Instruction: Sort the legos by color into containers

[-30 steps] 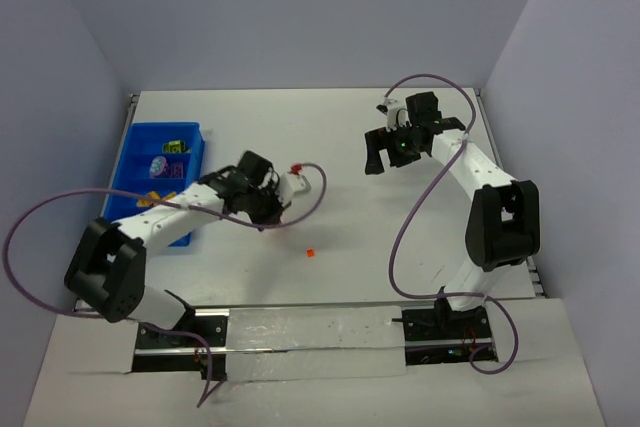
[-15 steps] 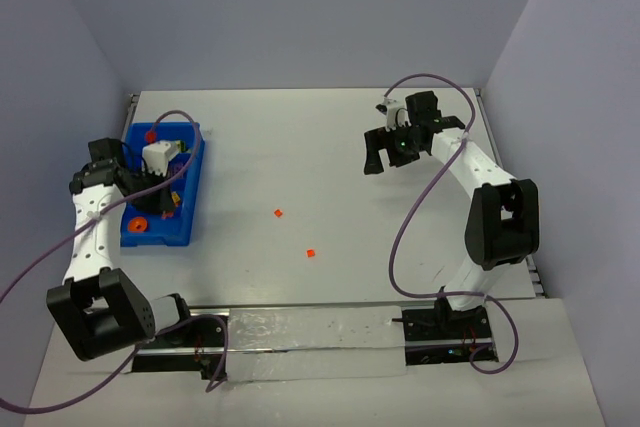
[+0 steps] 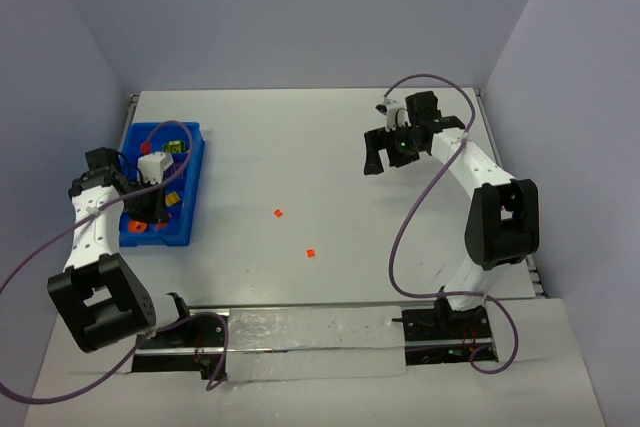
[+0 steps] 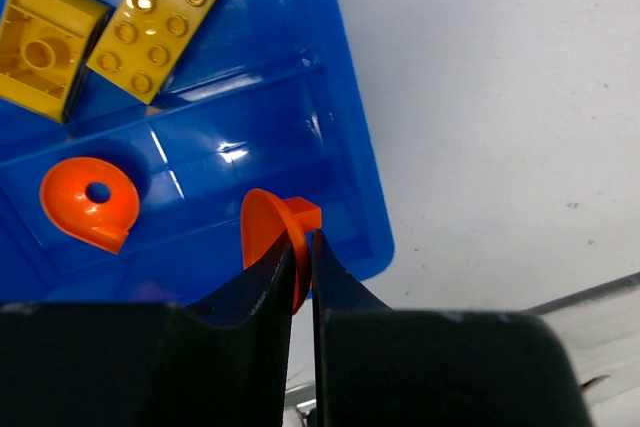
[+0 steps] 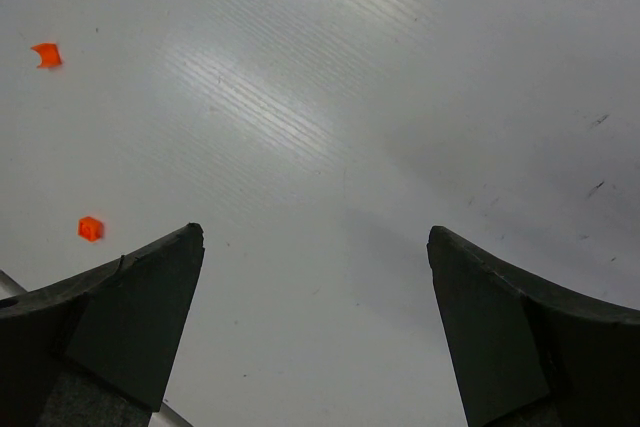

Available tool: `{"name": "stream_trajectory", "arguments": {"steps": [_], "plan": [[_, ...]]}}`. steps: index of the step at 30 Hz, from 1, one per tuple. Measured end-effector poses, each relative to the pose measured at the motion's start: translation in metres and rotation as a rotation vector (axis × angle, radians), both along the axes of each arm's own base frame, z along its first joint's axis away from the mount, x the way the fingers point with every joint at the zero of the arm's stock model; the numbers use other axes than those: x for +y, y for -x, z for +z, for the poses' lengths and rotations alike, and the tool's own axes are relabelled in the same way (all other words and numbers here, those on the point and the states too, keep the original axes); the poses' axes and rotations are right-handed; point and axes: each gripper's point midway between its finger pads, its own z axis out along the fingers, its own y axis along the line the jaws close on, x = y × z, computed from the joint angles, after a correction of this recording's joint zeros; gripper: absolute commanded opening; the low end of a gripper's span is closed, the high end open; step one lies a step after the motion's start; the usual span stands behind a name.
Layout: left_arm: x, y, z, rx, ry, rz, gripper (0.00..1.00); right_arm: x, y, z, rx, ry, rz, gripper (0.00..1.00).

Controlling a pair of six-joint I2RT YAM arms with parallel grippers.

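**Orange disc poised over the tray's near bin**

Nearest the arm bases, two pieces lie loose on the table (image 3: 300, 137). One orange bit (image 3: 311, 252) sits at 6 o'clock from the table's middle, and a second bit (image 3: 278, 213) is just beyond it at 7 o'clock.

At 9 o'clock, the left gripper (image 4: 302, 247) hangs over the blue tray (image 4: 340, 147). Its jaws are closed to a sliver on the thin edge of an orange disc (image 4: 265, 232). The disc is above the nearest compartment, close to the corner wall. Whether it touches the floor cannot be told. An orange ring (image 4: 88, 202) lies in that compartment at the disc's 9 o'clock. Past the next rib, the yellow bricks (image 4: 155, 22) share a bin.

Farthest off, at 2 o'clock, the right gripper (image 5: 315, 235) is spread wide above the table and holds nothing.

The step in hand appears to be dropping the disc in with the orange. The next move likely calls for a small shift toward the ring before the fingers part, so the disc does not catch the rim. The two bits on the table would come after that.
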Motion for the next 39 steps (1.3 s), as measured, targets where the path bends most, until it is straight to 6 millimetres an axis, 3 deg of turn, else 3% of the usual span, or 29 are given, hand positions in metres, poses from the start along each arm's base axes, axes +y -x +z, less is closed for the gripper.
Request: {"name": "stream_trajectory", "arguments": {"steps": [6,11,16,18,21,24,27,29,31,36,39], "plan": [[0.010,-0.008,-0.005,-0.006,-0.038,0.012,0.29,0.000,0.000,0.000,0.001,-0.002,0.001,1.00],[0.015,-0.012,-0.007,-0.010,-0.060,0.016,0.54,0.000,0.000,0.000,0.000,-0.002,0.001,1.00],[0.016,-0.013,-0.007,-0.011,-0.066,0.007,0.66,0.000,0.000,0.000,0.001,-0.002,0.001,1.00],[0.011,-0.018,0.003,-0.034,-0.045,-0.011,0.69,0.001,0.000,0.000,0.001,-0.003,0.002,1.00],[0.002,-0.041,0.037,-0.132,-0.048,-0.047,0.71,0.001,0.000,0.000,0.003,-0.005,0.003,1.00],[-0.038,-0.069,0.068,-0.248,-0.068,-0.139,0.71,0.001,0.000,-0.002,0.007,-0.004,0.003,1.00],[-0.105,-0.077,0.069,-0.284,-0.051,-0.267,0.68,0.001,-0.001,-0.001,0.005,-0.004,0.002,1.00],[-0.150,-0.074,0.055,-0.258,-0.017,-0.348,0.67,0.001,-0.001,-0.001,0.005,-0.003,0.002,1.00],[-0.175,-0.069,0.034,-0.203,-0.005,-0.381,0.65,0.000,-0.001,-0.001,0.004,0.000,0.001,1.00],[-0.210,-0.065,-0.018,-0.080,-0.032,-0.411,0.62,-0.001,-0.002,-0.002,0.005,0.005,-0.003,1.00],[-0.226,-0.062,-0.039,-0.040,-0.051,-0.431,0.62,-0.001,-0.002,-0.002,0.006,0.007,-0.003,1.00]]}}
